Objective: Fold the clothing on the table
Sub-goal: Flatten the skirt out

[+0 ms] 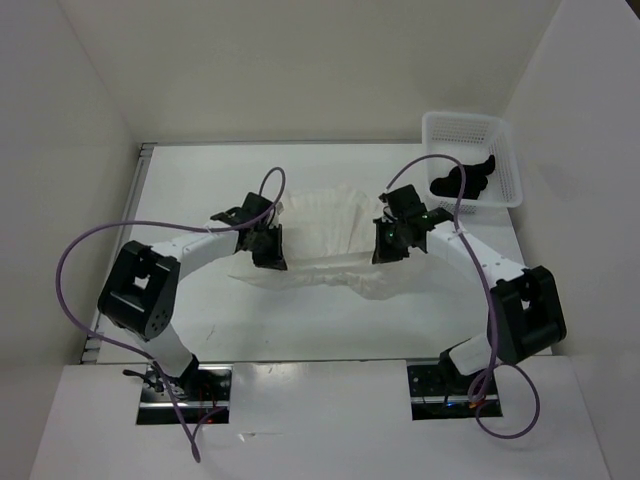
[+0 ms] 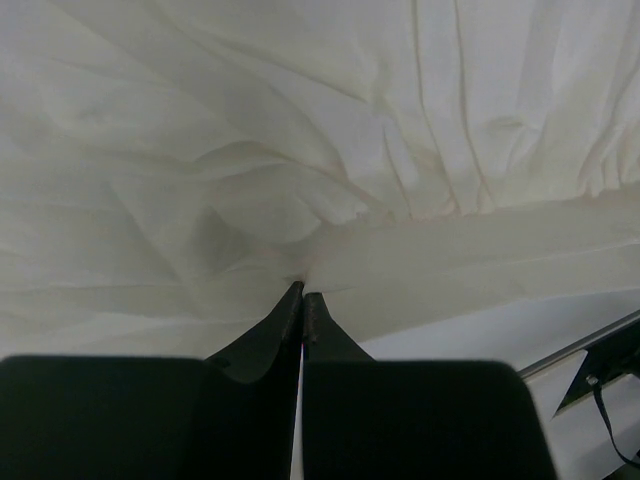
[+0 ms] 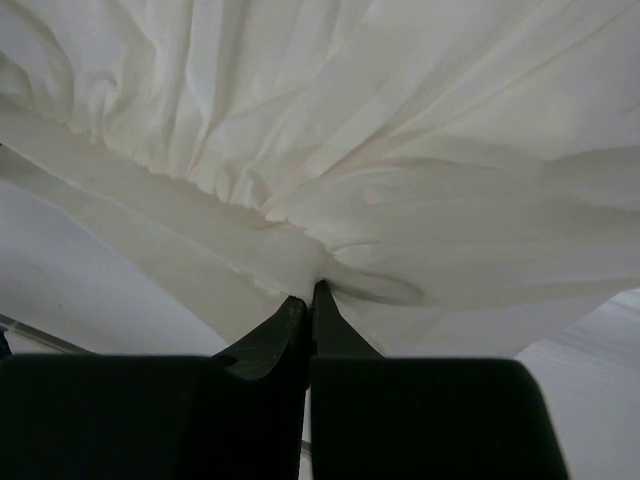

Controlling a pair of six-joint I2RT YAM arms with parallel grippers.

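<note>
The clothing [image 1: 325, 235] is a white, wrinkled garment spread across the middle of the table [image 1: 180, 180], partly lifted between my two arms. My left gripper [image 1: 270, 250] is shut on its left edge; in the left wrist view the black fingertips [image 2: 303, 295] pinch a fold of the clothing [image 2: 330, 140]. On the garment's right edge my right gripper [image 1: 388, 245] is also shut. From the right wrist camera, the right gripper [image 3: 308, 295] bites into bunched clothing [image 3: 330, 130] that fans upward from the tips.
A white mesh basket [image 1: 505, 150] stands at the table's back right corner with a small black cloth item [image 1: 462, 178] inside. White walls enclose the table on the left, back and right. Purple cables loop off both arms.
</note>
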